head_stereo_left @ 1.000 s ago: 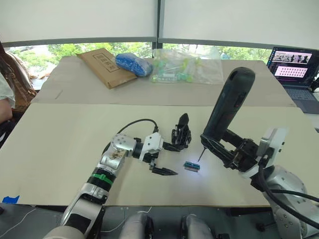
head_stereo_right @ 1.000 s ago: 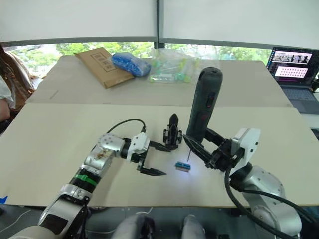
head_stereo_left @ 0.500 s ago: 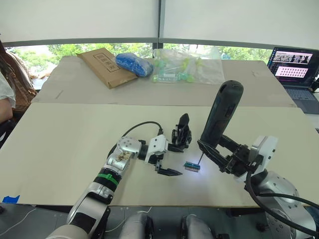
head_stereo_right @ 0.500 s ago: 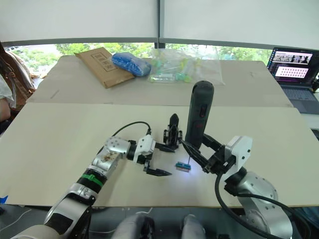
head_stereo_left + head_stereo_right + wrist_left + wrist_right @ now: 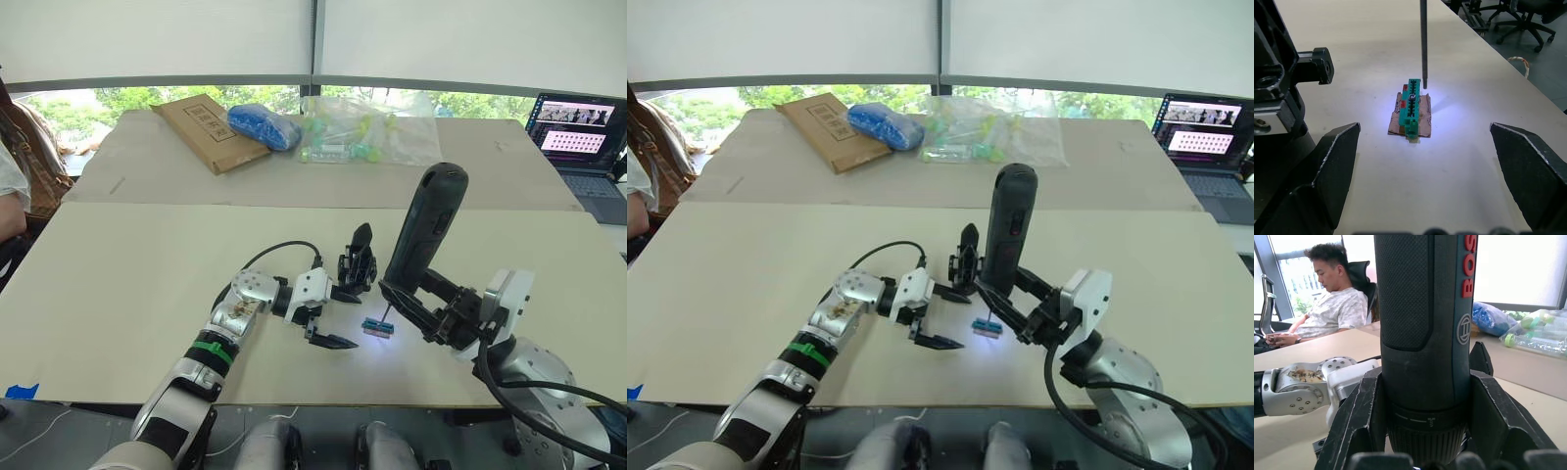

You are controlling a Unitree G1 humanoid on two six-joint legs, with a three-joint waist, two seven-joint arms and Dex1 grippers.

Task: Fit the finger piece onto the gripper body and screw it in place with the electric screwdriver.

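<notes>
1. Left eye view has the gripper body (image 5: 358, 266) standing on the desk (image 5: 118, 284) near the middle, its one pointed finger aimed up and away from the robot.
2. Just beside it, on the robot's right, the electric screwdriver (image 5: 423, 235) stands nearly upright, leaning slightly right at the top, clamped between the two black fingers of the right gripper (image 5: 428, 311).
3. Its thin metal bit points down at a small green block (image 5: 376, 327), and the lit tip casts a bluish-white glow on the desk around that block.
4. In the left wrist view the bit ends at the far end of the green block (image 5: 1412, 104), which lies on a scrap of brown card; whether the bit touches it cannot be told.
5. The left gripper (image 5: 328, 315) hovers low over the desk with its fingers spread wide and holding nothing, one finger reaching toward the base of the gripper body and the other pointing toward the green block.
6. At the far edge of the desk lie a brown cardboard envelope (image 5: 201, 129), a blue bag (image 5: 263, 124) and a clear plastic bag of parts (image 5: 367, 130); a laptop (image 5: 580, 140) sits at the far right.
</notes>
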